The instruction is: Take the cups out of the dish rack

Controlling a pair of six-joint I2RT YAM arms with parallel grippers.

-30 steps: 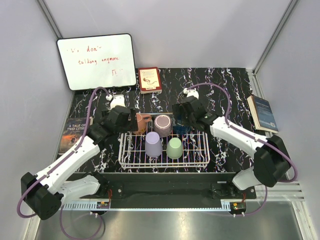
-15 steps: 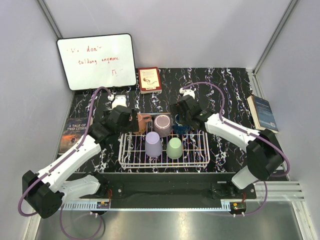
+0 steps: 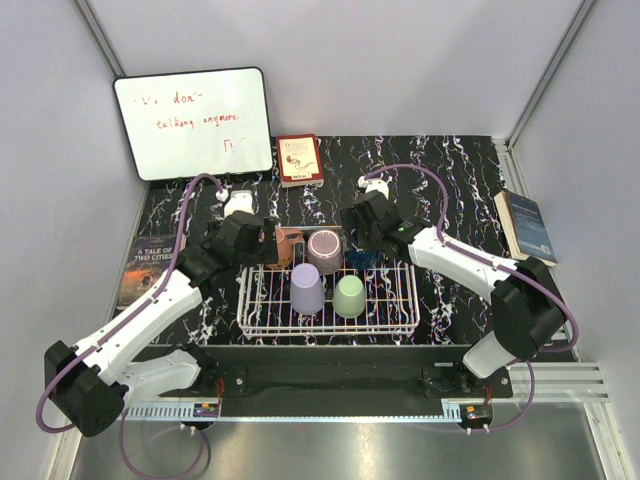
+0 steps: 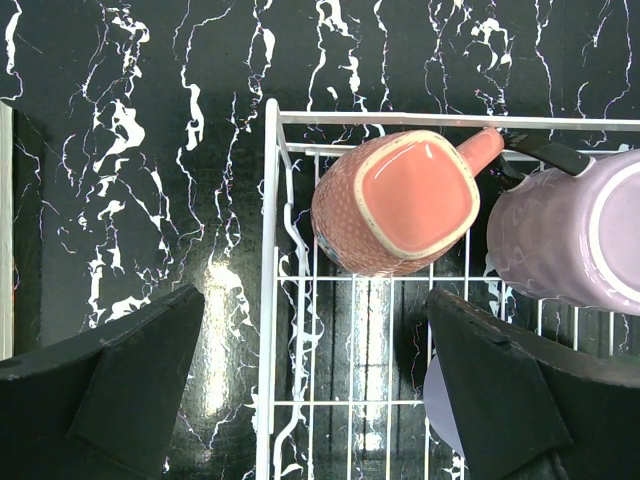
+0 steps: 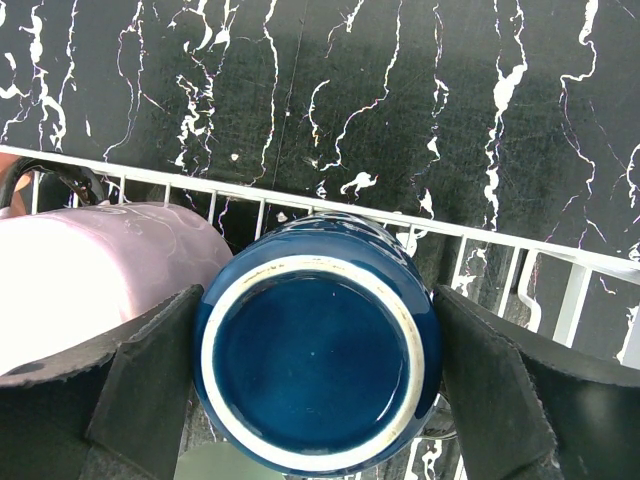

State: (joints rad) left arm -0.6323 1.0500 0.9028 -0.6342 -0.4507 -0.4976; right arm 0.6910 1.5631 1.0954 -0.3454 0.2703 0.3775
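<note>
Since the right gripper (image 5: pixel 316 335) holds the upturned dark blue glazed cup (image 5: pixel 318 365) squarely between its jaws, the step in hand looks like a lift straight up, clear of the white wire dish rack (image 5: pixel 300 200). The left gripper (image 4: pixel 315 335), open and holding nothing, has the upside-down terracotta handled cup (image 4: pixel 395 200) ahead of its fingers, in the rack's corner.

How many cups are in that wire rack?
5: pink, mauve and blue along the far side, lavender and green in front. One more may be hidden.
</note>
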